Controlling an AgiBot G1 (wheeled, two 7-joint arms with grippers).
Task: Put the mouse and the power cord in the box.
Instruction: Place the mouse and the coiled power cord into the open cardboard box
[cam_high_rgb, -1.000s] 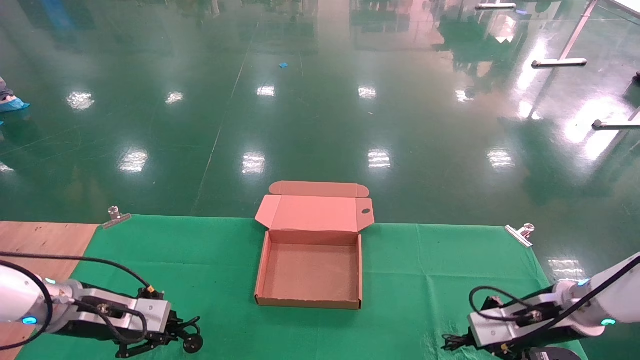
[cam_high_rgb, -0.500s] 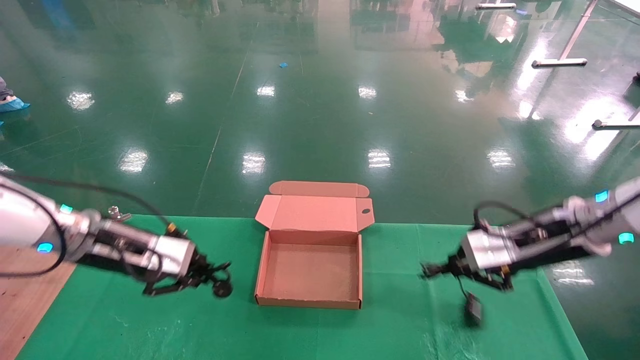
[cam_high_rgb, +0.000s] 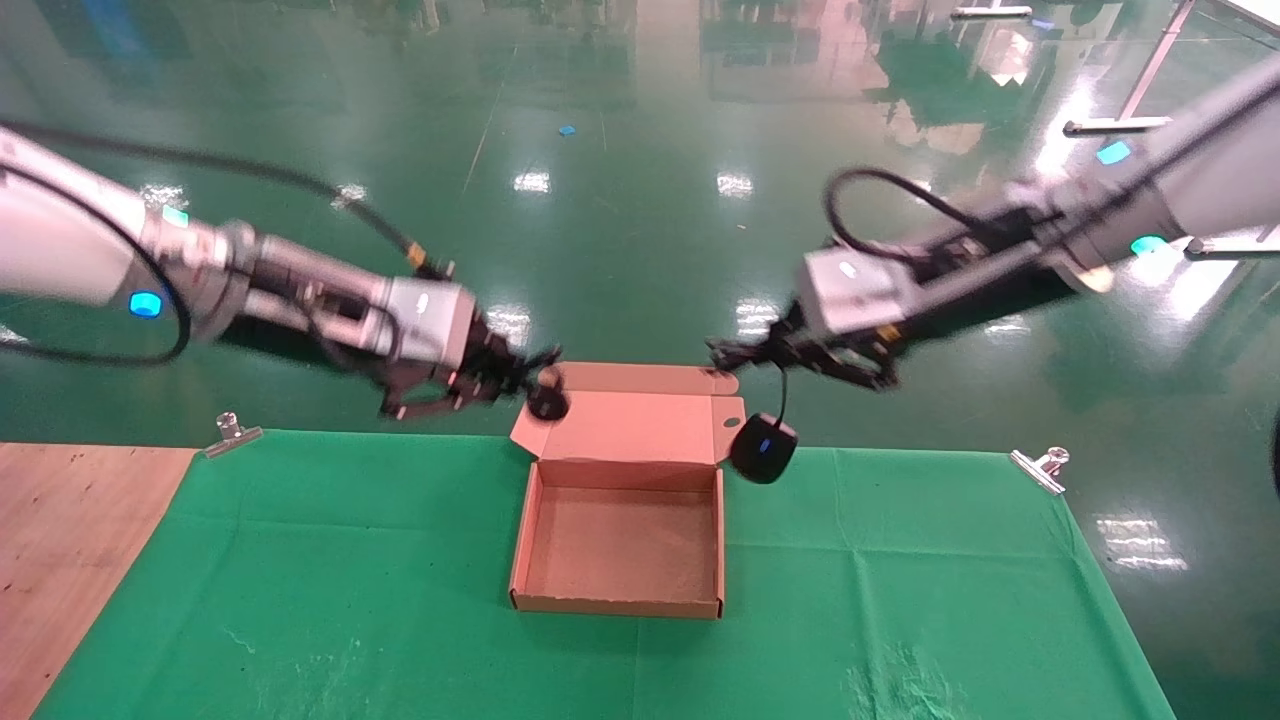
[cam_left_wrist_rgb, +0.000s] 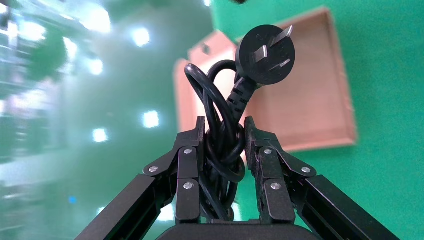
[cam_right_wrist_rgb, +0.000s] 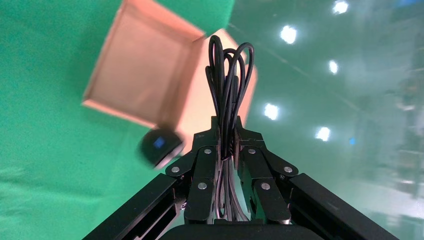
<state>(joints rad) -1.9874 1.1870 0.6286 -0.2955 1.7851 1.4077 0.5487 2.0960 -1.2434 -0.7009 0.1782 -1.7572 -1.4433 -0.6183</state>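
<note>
Green cloth (cam_high_rgb: 300, 560): box (cam_high_rgb: 620, 545) open; both grippers apparently loaded.

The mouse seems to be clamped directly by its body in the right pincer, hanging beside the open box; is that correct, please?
Not quite: the right pincer is shut on the mouse's looped cable, and the mouse dangles below it beside the open box. The right wrist view shows this.

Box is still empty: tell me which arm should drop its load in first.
Probably the left. Its gripper grips the power cord compactly at the box's far left corner. The right gripper holds only the cable, so the mouse dangles outside the right wall.
</note>
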